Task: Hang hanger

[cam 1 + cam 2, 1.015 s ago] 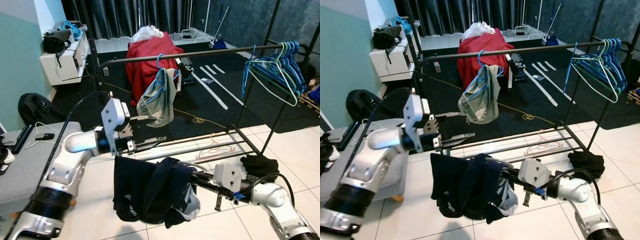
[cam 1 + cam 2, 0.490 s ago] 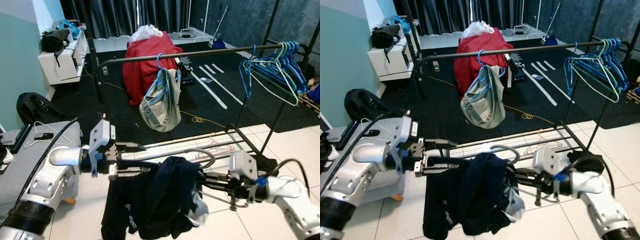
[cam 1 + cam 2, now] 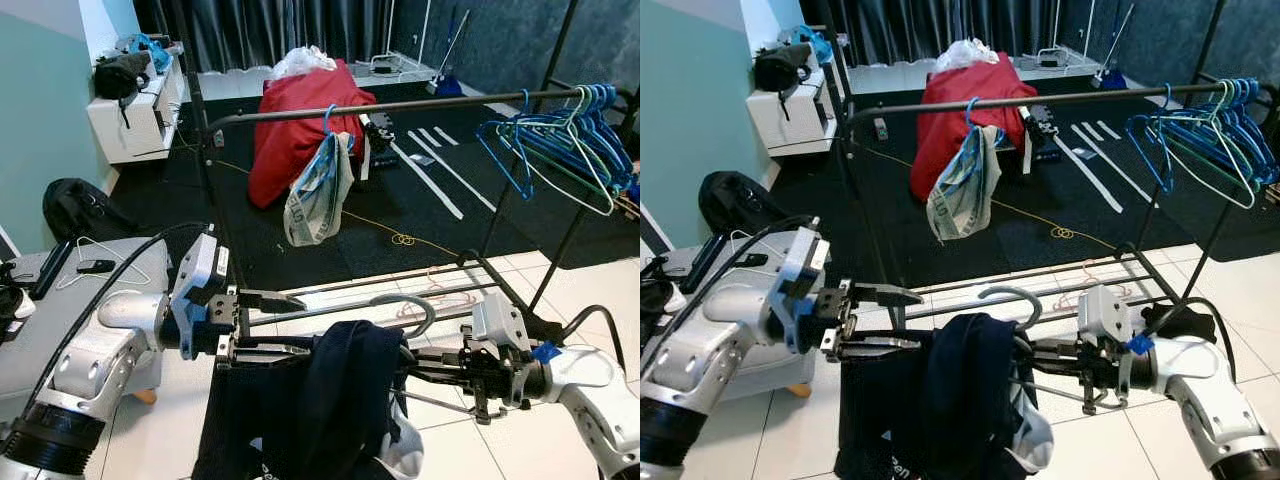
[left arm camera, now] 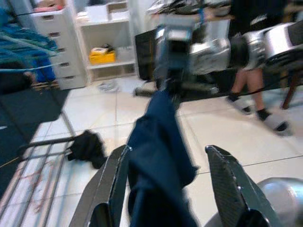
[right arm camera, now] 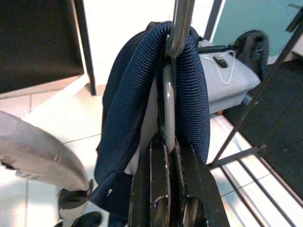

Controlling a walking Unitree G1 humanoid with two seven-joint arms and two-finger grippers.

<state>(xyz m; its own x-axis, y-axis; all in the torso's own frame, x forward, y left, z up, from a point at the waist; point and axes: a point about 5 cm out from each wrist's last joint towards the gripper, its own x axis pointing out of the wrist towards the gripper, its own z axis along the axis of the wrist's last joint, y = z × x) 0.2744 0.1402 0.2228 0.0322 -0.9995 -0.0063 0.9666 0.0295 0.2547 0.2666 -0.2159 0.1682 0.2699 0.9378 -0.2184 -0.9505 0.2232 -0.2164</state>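
Observation:
A grey hanger (image 3: pixel 418 305) with a dark navy garment (image 3: pixel 335 395) draped over it is held low in front of the black clothes rail (image 3: pixel 400 104). My right gripper (image 3: pixel 408 365) is shut on the hanger's neck (image 5: pixel 168 106) just under the hook, from the right. My left gripper (image 3: pixel 303 322) is open at the garment's left side. Its two fingers (image 4: pixel 111 189) stand apart with the navy cloth (image 4: pixel 161 156) hanging between them. On the rail hangs a blue hanger with pale cloth (image 3: pixel 318 185).
A bunch of blue hangers (image 3: pixel 565 135) hangs on the rail's right end. The rack's lower bars (image 3: pixel 400 285) lie just beyond the garment. A red covered heap (image 3: pixel 290 120) is behind, with a grey pad (image 3: pixel 60 330) and a black bag (image 3: pixel 75 205) at left. A person's legs (image 4: pixel 246 94) stand nearby.
The head camera has shifted. My left gripper has shifted a little at the garment's left side. My right gripper has raised the hanger, so its hook now stands up.

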